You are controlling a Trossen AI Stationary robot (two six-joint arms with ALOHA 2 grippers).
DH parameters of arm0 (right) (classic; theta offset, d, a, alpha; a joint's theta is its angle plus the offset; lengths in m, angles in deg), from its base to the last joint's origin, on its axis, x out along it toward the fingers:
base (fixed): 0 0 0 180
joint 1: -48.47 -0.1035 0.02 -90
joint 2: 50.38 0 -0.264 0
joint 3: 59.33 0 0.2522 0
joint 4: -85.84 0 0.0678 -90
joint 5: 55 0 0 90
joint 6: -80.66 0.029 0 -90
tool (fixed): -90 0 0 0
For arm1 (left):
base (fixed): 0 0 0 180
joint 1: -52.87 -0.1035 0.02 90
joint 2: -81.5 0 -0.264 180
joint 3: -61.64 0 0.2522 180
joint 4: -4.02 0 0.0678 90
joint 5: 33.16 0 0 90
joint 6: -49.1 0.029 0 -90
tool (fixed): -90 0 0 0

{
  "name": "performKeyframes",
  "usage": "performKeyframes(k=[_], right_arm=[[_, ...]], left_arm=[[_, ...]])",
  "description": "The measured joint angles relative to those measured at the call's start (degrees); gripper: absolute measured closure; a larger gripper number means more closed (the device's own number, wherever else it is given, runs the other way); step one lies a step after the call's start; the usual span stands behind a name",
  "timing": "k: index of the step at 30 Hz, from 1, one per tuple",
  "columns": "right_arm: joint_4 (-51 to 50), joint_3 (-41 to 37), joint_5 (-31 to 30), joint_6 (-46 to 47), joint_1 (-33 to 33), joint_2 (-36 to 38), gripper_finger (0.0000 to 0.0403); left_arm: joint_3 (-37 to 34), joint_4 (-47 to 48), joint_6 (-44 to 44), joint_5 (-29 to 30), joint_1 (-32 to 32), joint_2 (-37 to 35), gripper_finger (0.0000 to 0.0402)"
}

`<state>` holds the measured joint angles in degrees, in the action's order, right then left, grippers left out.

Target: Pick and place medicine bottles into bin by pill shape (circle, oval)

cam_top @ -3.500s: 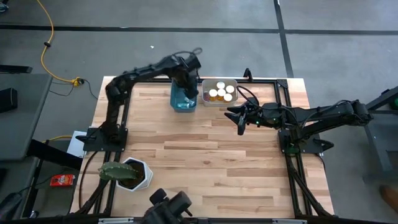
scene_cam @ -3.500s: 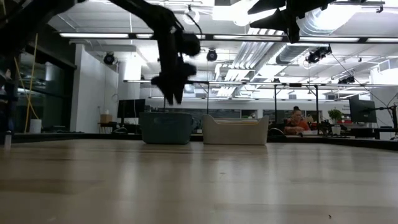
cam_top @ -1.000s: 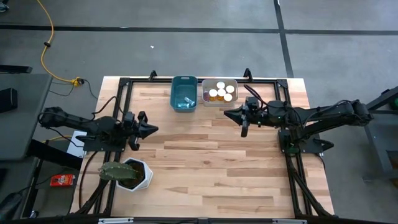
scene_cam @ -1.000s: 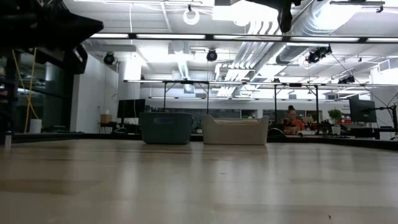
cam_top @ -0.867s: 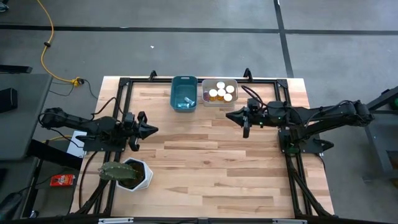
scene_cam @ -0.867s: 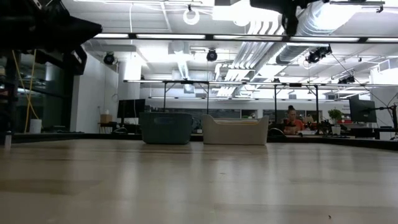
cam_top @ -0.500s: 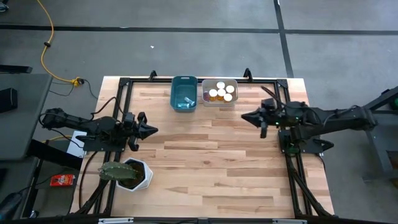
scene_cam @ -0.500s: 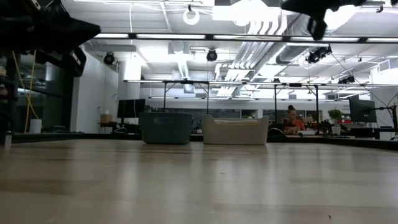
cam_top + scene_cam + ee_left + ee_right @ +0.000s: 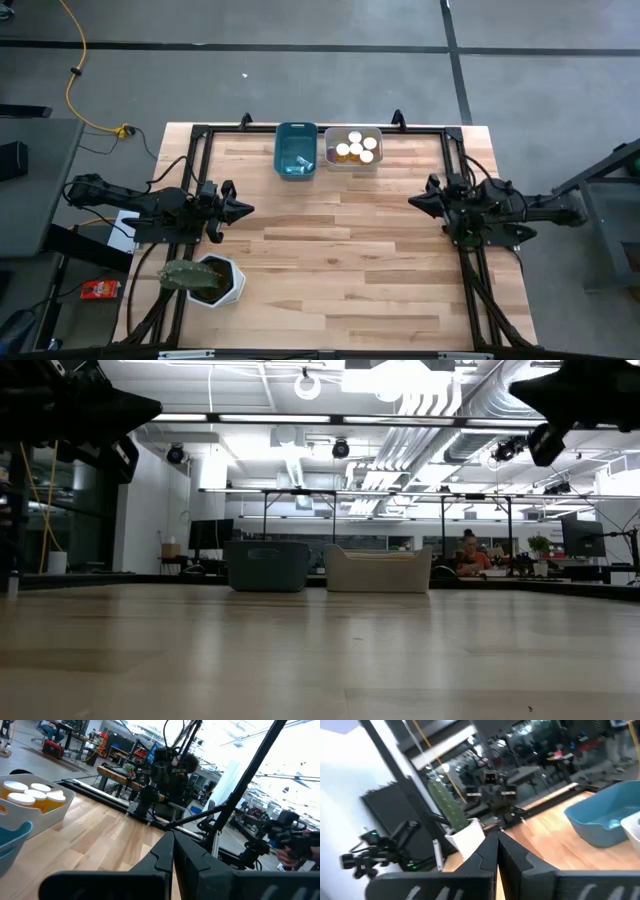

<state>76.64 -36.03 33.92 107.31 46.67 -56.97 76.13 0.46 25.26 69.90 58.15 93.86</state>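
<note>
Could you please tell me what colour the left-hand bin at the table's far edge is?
The left-hand bin is teal blue, clearest in the high view.

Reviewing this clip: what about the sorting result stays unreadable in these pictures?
- Pill shapes: medicine bottles in the white bin are too small in the high view.
- Teal bin contents: a pale unclear item, high view.
- Low view: both bins' walls hide what is inside.
- Left wrist view: the picture's edge cuts off the bottles.

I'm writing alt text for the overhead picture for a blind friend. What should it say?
A wooden table seen from above, with two dark robot arms pulled back to opposite sides, the left claw and right claw both shut and empty. At the far edge sit a blue bin and a white bin holding white-capped medicine bottles; a potted cactus stands near the left arm.
</note>
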Motion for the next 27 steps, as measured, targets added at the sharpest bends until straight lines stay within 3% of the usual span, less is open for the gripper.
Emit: performKeyframes(k=[4,9,18,27], right_arm=[[0.95,-4.61,1.37,0.03,-0.01,6.57,0.0403],[3.82,-8.51,3.05,-3.50,-0.02,6.02,0.0403],[-3.92,-8.89,1.49,-11.21,0.00,5.59,0.0403],[-4.11,-8.87,1.32,-11.54,-0.01,5.46,0.0403]], left_arm=[[0.00,0.00,0.00,-0.01,0.00,0.01,0.0401],[0.04,0.18,0.00,0.02,0.00,0.00,0.0401],[0.05,1.27,-0.01,0.00,0.02,0.39,0.0401],[0.07,1.53,0.00,0.00,0.06,0.09,0.0401]])
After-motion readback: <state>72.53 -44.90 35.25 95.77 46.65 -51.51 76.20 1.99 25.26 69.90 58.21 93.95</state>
